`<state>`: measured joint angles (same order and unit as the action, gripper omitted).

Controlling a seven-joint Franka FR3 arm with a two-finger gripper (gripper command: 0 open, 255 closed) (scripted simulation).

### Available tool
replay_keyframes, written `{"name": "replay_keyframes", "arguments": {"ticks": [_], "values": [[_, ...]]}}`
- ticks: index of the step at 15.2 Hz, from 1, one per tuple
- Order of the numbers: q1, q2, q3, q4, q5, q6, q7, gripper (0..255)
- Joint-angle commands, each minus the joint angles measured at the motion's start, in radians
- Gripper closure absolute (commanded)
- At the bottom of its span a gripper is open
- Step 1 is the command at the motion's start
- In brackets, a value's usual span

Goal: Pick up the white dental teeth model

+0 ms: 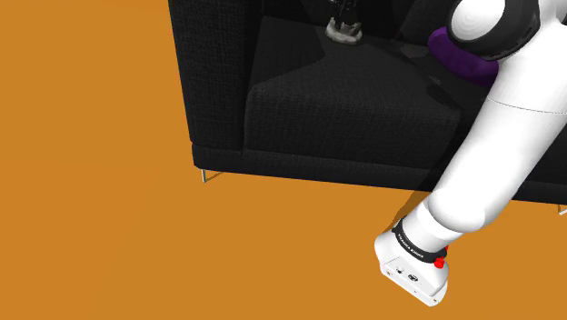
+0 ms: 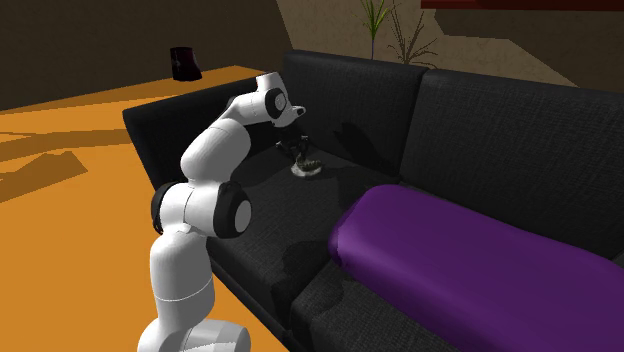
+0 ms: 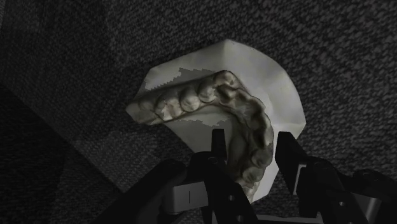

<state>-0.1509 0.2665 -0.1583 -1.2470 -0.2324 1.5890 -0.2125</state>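
The dental teeth model, a pale off-white cast with a horseshoe row of teeth, lies on the black sofa seat. My black gripper comes straight down on it, and its two fingers stand open on either side of one side of the tooth arch. In the shoulder view the gripper is at the top edge, right over the model. In the second exterior view the model rests on the seat below the gripper, close to the sofa's backrest.
A purple cushion lies on the seat beside the model and peeks out behind the arm. The sofa's armrest and backrest border the spot. Orange floor surrounds the sofa. A dark box stands far off.
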Motion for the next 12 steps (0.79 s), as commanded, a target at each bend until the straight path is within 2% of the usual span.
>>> {"name": "replay_keyframes", "arguments": {"ticks": [1,4,12], "values": [[0.000,0.002,0.000,-0.001,0.000,0.000,0.000,255],[-0.001,0.000,0.000,-0.001,0.000,-0.001,-0.002,255],[-0.008,0.069,-0.004,0.212,0.011,-0.140,-0.039,255]]}}
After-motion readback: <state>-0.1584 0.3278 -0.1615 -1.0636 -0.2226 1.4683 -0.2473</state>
